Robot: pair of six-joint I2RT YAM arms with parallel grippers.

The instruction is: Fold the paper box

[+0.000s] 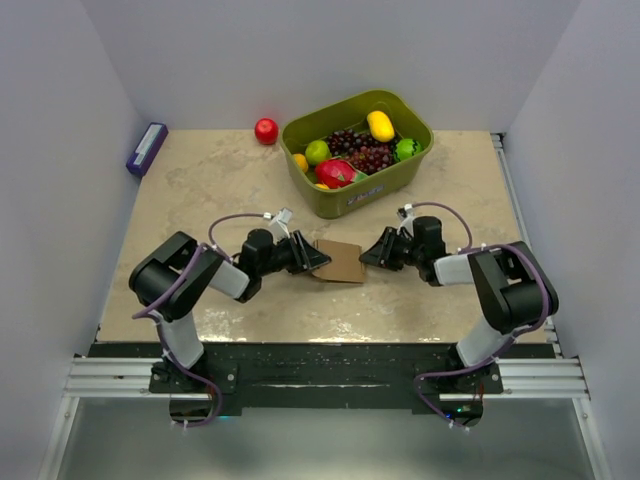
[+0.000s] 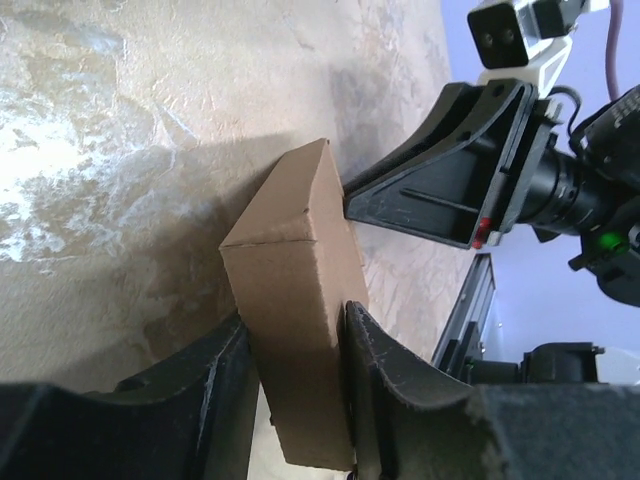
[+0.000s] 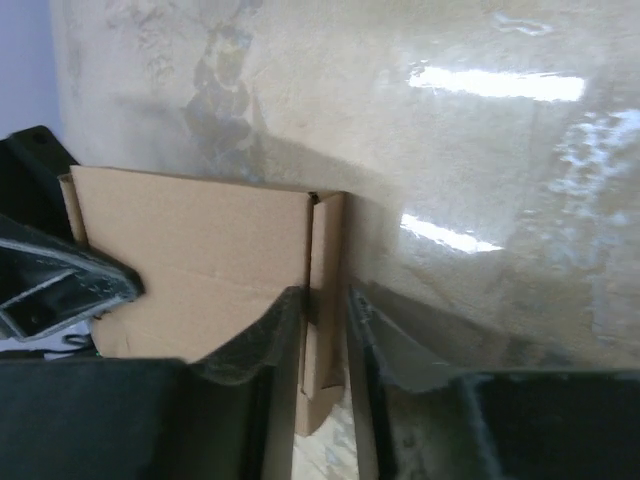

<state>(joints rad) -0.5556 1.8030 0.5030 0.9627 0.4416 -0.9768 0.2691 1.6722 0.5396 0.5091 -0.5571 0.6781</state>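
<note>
**A:** Your paper box (image 1: 340, 261) is sitting mid-desk (image 1: 220, 170), right between your two arms and just in front of the green fruit bin (image 1: 375, 195) at the back. From the left wrist it reads as a narrow brown sleeve lying on the marbled top, with one creased end facing the other arm.

**B:** Yep. Your left gripper (image 1: 320, 258) has its jaws partway closed with the body of the box sandwiched between them. Both pads look to be touching cardboard, so I'd call that a hold. On your right gripper (image 1: 367, 255) the jaws are only a narrow slot apart, straddling the end flap (image 3: 327, 260). Honestly I can't tell whether they're pinching it or just sitting around it.

**A:** Handling-wise, I'd guess that thing weighs next to nothing. Thin card like this is stiff along the creases and floppy across the flat panels, so if you squeeze hard mid-panel you'll probably dent or collapse it.

**B:** And the desk looks glossy, so I'd expect the box to skate away if you push a flap with nothing bracing the other end.

**A:** So brace with your left across the body, near a folded edge where the walls back each other up. Take the flap with your right close to its free edge and swing it about the crease rather than shoving it.

**B:** Light grip, too. You only need to stop it sliding.
</note>
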